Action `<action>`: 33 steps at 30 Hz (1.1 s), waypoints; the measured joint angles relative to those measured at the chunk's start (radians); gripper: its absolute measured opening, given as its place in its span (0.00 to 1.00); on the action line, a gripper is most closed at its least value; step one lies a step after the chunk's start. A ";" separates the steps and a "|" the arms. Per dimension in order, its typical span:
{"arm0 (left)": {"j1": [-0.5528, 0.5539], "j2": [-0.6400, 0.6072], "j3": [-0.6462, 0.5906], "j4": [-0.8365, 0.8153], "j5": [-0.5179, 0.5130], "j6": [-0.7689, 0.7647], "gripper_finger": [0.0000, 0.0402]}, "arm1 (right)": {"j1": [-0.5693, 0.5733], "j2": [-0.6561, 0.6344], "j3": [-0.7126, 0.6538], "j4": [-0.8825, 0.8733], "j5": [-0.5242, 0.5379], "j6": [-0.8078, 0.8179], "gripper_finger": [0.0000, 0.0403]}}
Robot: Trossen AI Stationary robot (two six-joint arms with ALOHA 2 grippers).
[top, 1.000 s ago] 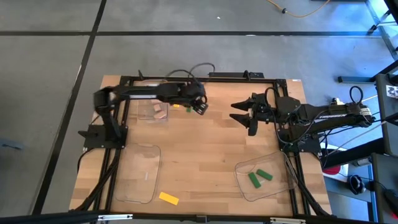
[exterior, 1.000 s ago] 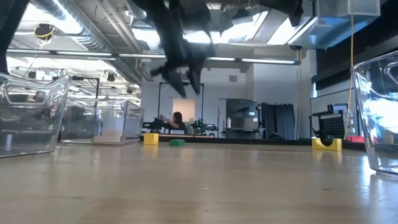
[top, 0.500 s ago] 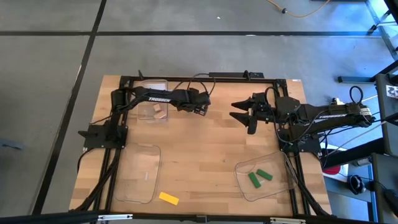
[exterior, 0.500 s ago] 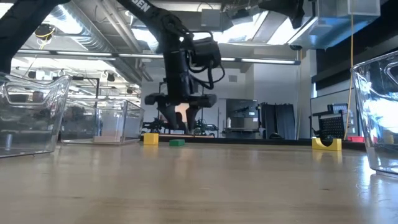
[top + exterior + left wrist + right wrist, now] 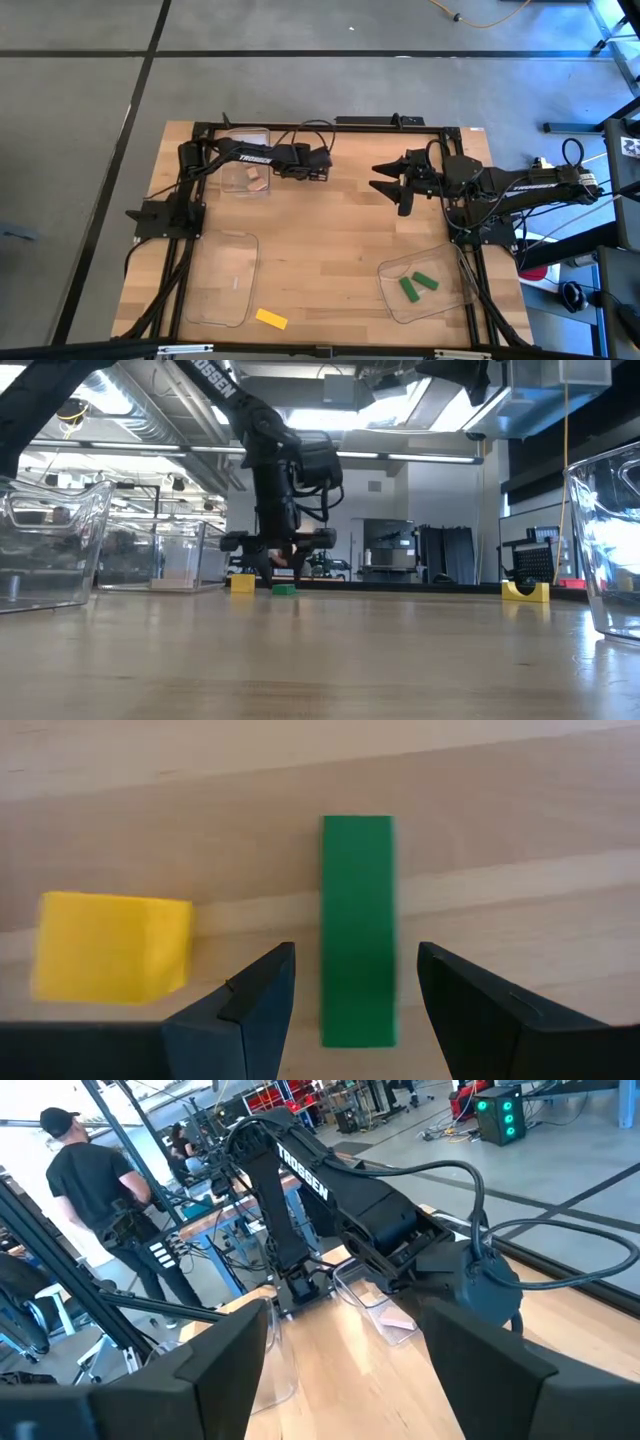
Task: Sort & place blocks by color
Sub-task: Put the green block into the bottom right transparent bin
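A: What has changed over the last second?

B: The left gripper [image 5: 318, 172] has swung from a slanted pose to a steeper one near the surface's [image 5: 330, 250] far edge, at about 12 o'clock from its middle. Its fingers [image 5: 250, 1005] stand apart, straddling a green block [image 5: 357, 925] without touching it.

A: So a pick is coming?

B: I judge so; it looks lined up to close on that block, which belongs with the two green blocks [image 5: 412, 285] in the tray [image 5: 385, 275] at 4 o'clock.

A: Anything beside it?

B: A yellow block [image 5: 110, 946] lies just beside, outside the fingers. Another yellow block [image 5: 270, 318] lies at 7 o'clock, and tan ones sit in the far-left tray [image 5: 262, 190].

A: And the right arm?

B: The right gripper [image 5: 390, 183] hovers at 1 o'clock, fingers apart, holding nothing.
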 joint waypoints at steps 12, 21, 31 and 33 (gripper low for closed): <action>-0.024 0.031 0.001 0.028 0.012 0.127 0.51 | 0.000 0.000 0.000 0.000 0.000 -0.005 0.67; -0.037 0.061 0.002 0.012 0.016 0.099 0.31 | 0.000 0.000 0.000 0.000 0.001 -0.004 0.67; -0.034 -0.030 -0.009 0.021 0.069 0.255 0.23 | 0.000 0.000 0.000 -0.010 0.001 -0.007 0.67; -0.035 -0.081 -0.006 0.037 0.067 0.342 0.23 | 0.000 0.000 0.000 -0.019 0.001 -0.007 0.67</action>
